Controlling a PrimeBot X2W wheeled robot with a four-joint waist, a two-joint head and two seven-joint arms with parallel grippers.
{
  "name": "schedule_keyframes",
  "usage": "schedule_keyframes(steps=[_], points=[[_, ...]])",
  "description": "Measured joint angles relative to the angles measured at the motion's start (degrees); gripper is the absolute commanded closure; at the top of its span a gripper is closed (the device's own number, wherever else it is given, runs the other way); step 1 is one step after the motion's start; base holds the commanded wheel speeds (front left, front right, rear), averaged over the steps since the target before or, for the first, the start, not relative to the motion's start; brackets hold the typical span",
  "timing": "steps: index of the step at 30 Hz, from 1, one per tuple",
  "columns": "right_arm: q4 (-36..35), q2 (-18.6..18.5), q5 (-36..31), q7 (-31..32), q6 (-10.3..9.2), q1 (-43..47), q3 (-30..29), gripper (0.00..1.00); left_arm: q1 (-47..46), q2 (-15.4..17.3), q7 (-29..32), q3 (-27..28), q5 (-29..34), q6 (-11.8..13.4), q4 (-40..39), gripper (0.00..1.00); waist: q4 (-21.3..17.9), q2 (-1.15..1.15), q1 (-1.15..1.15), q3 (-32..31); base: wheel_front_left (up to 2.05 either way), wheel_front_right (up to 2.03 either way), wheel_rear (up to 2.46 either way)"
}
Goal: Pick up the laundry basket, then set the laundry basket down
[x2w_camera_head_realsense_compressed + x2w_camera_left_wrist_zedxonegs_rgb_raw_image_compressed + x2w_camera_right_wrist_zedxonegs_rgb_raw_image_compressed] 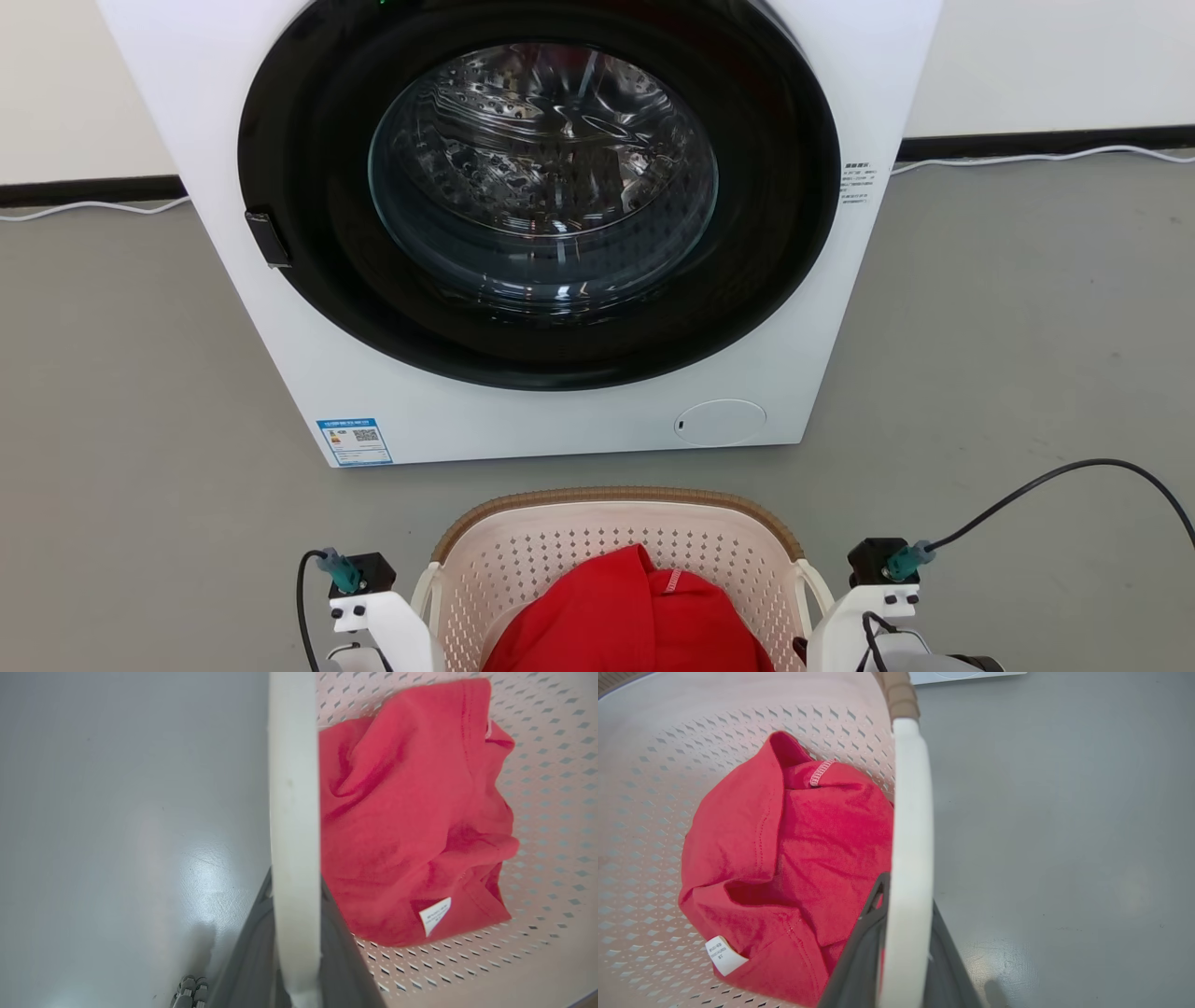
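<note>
Since the laundry basket (pixel 616 499) is held only by two slim white loops, the grip looks like the weak point. At the basket's left side the left gripper (pixel 295 891) has its jaws clamped across the left loop handle (pixel 294 788), with a dark finger (pixel 252 952) on each side of the strap. The plastic looks smooth, so it could slide through if that arm rises faster than its partner. Inside the basket the red garment (pixel 784 849) lies bunched in a heap, and a tilt would probably send it to one end. Just beyond the basket's far rim stands the washing machine (pixel 280 355), close enough that a forward sway could knock it. At the basket's right side the right gripper (pixel 908 896) is likewise closed on the right loop handle (pixel 910 812), and the black cable (pixel 1055 476) looping out beyond that side might snag on a wide swing.

Both grippers' tips are partly hidden behind the handles. The basket's near rim and base are cut off, so I cannot tell whether it rests on the grey floor (pixel 1027 373) or is clear of it. Print on the garment's white label (pixel 434 914) is too small to read
</note>
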Motion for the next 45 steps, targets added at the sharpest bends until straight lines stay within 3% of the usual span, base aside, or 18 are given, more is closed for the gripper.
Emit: schedule_keyframes(steps=[20, 45], points=[[-0.2, 0.1, 0.6, -3.1, 0.00, -2.1, 1.6, 1.00, -0.1, 1.7, -3.2, 0.7, 0.0, 0.0, -2.3, 1.00, -0.6, 0.00, 0.00, 3.3, 0.00, 0.00, 0.00], [-2.2, 1.1, 0.6, -11.0, 0.01, -9.0, 2.0, 1.00, -5.6, 11.7, -10.8, 0.9, 1.6, 0.0, -13.2, 1.00, -0.7, 0.00, 0.00, 16.9, 0.00, 0.00, 0.00]])
